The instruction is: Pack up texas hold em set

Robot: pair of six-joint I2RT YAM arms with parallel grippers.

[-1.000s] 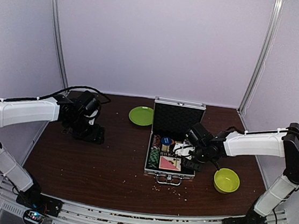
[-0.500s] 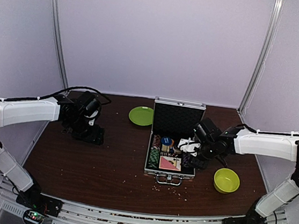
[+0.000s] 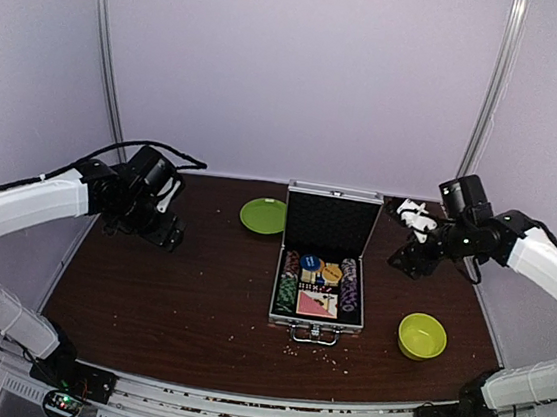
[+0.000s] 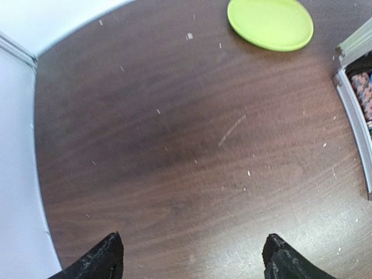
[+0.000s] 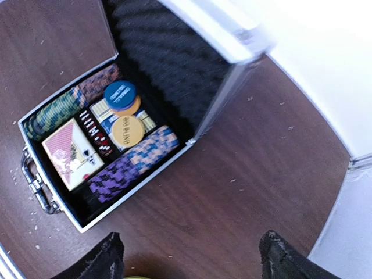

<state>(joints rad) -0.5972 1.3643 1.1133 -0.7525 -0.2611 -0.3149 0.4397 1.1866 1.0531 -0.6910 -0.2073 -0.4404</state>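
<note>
Centrally on the tabletop (image 3: 178, 298) the silver case (image 3: 329, 224) is seen, with its black-lined lid stood upright and its handle turned toward the arms' bases. Inside it, striped poker chips (image 5: 154, 145) are laid in rows along the walls, a card deck (image 5: 72, 152) is tucked in between, and a blue disc (image 5: 120, 93) and an orange disc (image 5: 128, 131) are set beside the deck. The left pincer (image 4: 192, 256) is held over bare wood well apart from the case, spread wide with nothing gripped. The right pincer (image 5: 190, 256) is raised to the right of the lid, likewise spread wide and gripping nothing. A green plate (image 3: 263, 215) is found just left of the lid, and a yellow-green bowl (image 3: 422, 336) near the case's right side.
</note>
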